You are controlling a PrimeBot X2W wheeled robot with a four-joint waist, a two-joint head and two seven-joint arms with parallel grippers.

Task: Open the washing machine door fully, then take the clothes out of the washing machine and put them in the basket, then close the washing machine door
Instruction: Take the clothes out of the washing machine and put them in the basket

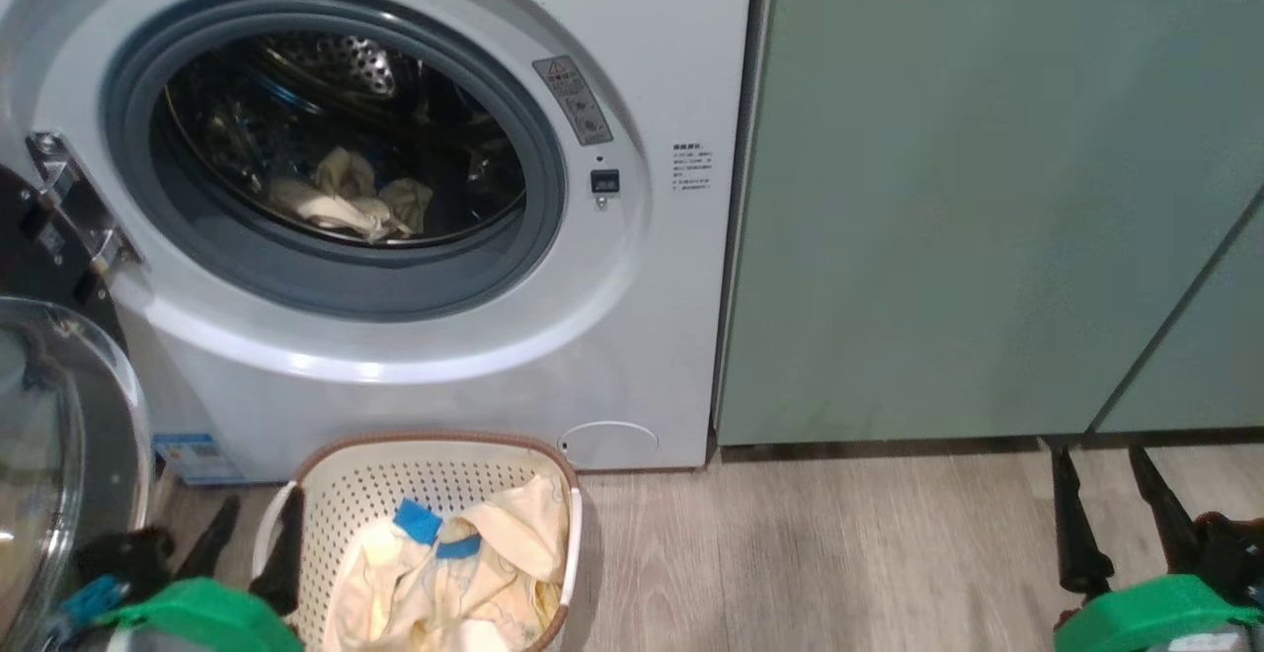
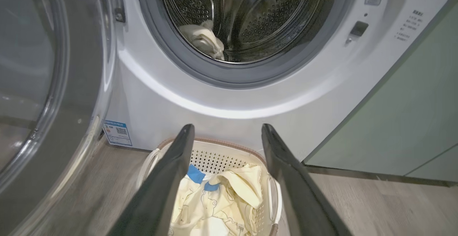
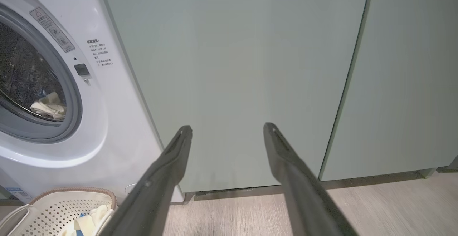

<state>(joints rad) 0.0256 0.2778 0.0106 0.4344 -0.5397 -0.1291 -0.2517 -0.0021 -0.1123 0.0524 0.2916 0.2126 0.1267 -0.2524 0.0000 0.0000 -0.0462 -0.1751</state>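
Door status: the washing machine door (image 1: 59, 435) stands swung wide at the lower left of the head view, with its glass bowl facing out. The washing machine (image 1: 642, 267) has its drum exposed at upper left. Of the clothes (image 1: 346, 200), one crumpled cream piece lies low in the drum, just behind the grey gasket lip. A blue-patched garment (image 1: 464, 563) sits in the basket (image 1: 434, 443) at bottom centre, just in front of the machine. The left gripper (image 2: 228, 127) has its jaws spread wide with nothing between them, and it hangs above the basket, pointing at the machine front below the opening. The right gripper (image 3: 228, 127) is likewise spread and empty at lower right, facing the green cabinet doors (image 3: 250, 68), well apart from the drum. Judgement: the drum piece looks light, limp and not fragile. It will drape, stretch out when pulled, and may drag on the gasket lip. The best hold is probably a raised fold atop the heap, where the cloth bunches thick. A flat edge lying against the slick steel would be a poorer hold. It should be lifted clear of the lip before being drawn out.
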